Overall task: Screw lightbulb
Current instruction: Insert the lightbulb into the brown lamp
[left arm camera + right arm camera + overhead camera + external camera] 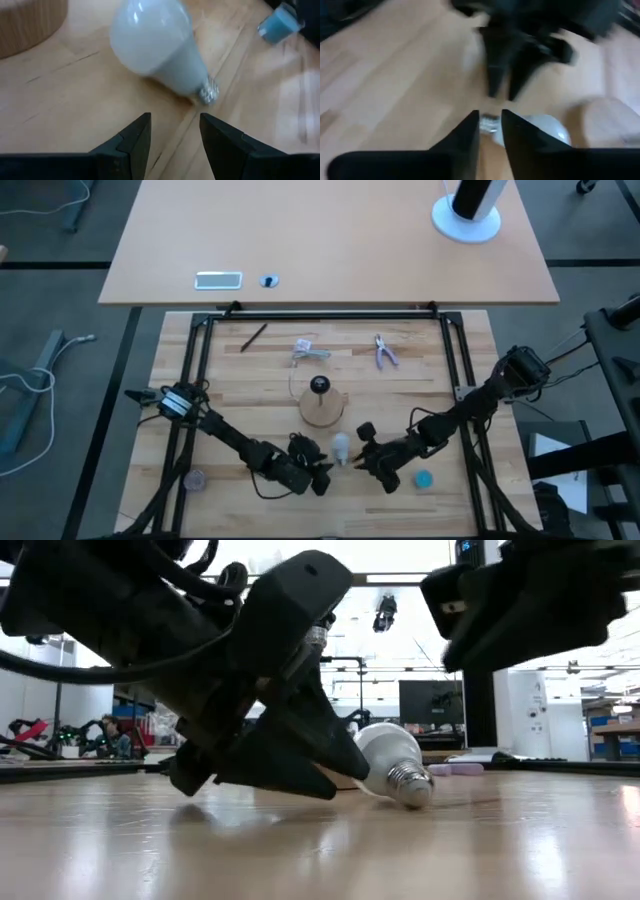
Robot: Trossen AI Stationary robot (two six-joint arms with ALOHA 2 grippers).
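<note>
Near table front, centre: lightbulb [341, 446] lying on its side on the bare wood, screw base toward the front edge, not held by either arm.
Socket location: wooden disc [322, 407] with black socket [319, 386], just behind the bulb, socket vacant.
Left end effector: left gripper [322, 472] low at the table, just beside the bulb on its left; fingers [134, 142] parted to a moderate gap, nothing between them, tips aimed at the screw base.
Right end effector: right gripper [363, 450] just beside the bulb on its right; fingers [468, 131] parted narrowly, nothing visibly clamped, bulb base seen beyond the tips.
Progress: none of the screwing done; bulb not lifted, not upright, not at the socket.
Remaining: grasp bulb, raise, turn base downward, align over socket, rotate until seated.
Crowding: both grippers converge on the bulb from opposite sides, with little room between them; collision risk judged high unless one yields.
Nearby clutter: small blue object [423, 478] near right gripper; round lid [194, 478] at front left, well apart.
Open room: bare wood between bulb and disc; front edge close behind both grippers.
</note>
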